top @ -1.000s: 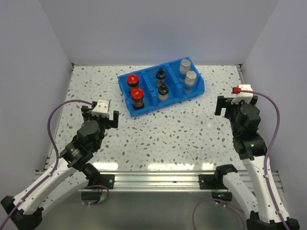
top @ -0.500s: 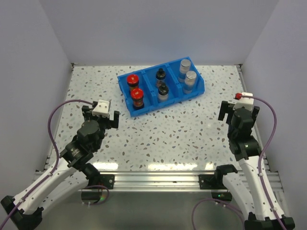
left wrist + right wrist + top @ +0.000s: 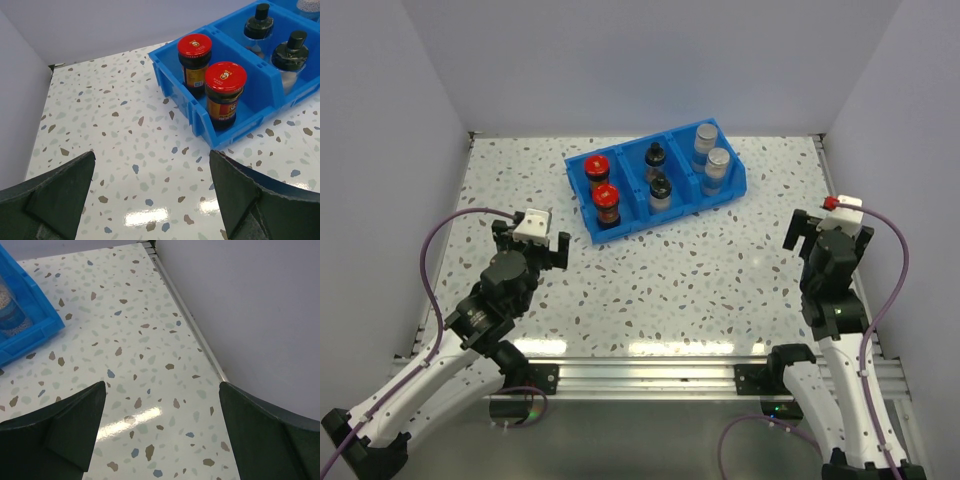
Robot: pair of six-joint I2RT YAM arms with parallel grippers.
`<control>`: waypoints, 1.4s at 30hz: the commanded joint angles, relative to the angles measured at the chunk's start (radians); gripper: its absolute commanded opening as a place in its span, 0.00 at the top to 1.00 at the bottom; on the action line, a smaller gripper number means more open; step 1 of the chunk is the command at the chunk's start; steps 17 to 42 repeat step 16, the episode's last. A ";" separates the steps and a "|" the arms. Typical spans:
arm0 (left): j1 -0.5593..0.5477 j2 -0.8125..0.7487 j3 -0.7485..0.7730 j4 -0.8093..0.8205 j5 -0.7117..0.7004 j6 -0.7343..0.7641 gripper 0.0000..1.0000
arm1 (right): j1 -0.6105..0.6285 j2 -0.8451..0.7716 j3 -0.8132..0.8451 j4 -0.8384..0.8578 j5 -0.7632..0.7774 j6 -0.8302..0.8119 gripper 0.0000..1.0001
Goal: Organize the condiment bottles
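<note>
The speckled table [image 3: 720,270] is bearing a blue three-compartment bin [image 3: 578,190], which is sitting askew toward the far side. Nearer the front, the left gripper [image 3: 530,243] and the right gripper [image 3: 828,232] are hovering well apart from the bin, each spreading its jaws wide and holding nothing. Upright pairs are standing inside: red-capped jars [image 3: 606,197] in the left compartment, black-capped jars [image 3: 660,187] in the middle, silver-capped jars [image 3: 717,162] in the right.

The right gripper [image 3: 162,390], jaws spread wide, hangs over the speckled surface [image 3: 145,310]. At left, a blue bin [image 3: 35,332] holds a jar [image 3: 9,310].
</note>
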 commanded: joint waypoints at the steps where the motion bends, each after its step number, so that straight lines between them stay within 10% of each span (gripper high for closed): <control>1: 0.004 -0.004 0.002 0.036 0.008 -0.010 0.00 | -0.006 -0.007 -0.003 0.036 0.001 0.022 0.01; 42: 0.004 0.002 0.000 0.037 0.005 -0.010 0.00 | -0.008 -0.012 -0.003 0.038 -0.032 -0.045 0.01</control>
